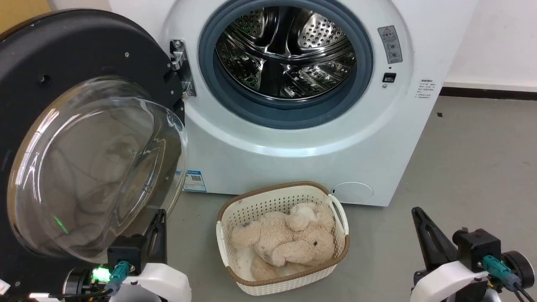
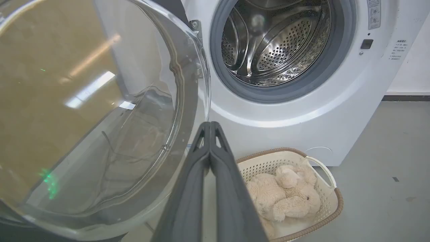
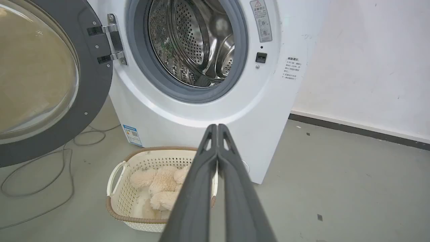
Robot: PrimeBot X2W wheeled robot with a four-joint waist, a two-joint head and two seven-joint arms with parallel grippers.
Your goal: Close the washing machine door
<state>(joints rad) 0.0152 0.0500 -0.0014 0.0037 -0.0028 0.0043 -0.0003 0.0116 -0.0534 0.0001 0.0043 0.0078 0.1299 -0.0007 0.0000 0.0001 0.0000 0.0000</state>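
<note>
Closing step not yet begun: the washing machine door (image 1: 84, 138) hangs wide open and takes up the left of the head view, its glass bowl bulging my way and its hinge (image 1: 180, 63) just left of the steel drum (image 1: 289, 50). My left hand (image 1: 157, 222) sits at the lower left, fingers pressed together on nothing, tips right by the bowl's lower edge; touching or not, I can't tell. My right hand (image 1: 417, 212) waits at the lower right, also pressed together and empty, well apart from the washing machine (image 1: 293, 142). Next, I reckon, my left hand must get round the door's free rim and sweep it rightward to the latch. The basket (image 1: 226, 235) with its plush toy (image 1: 289, 239), bottom centre, looks low enough to clear.
</note>
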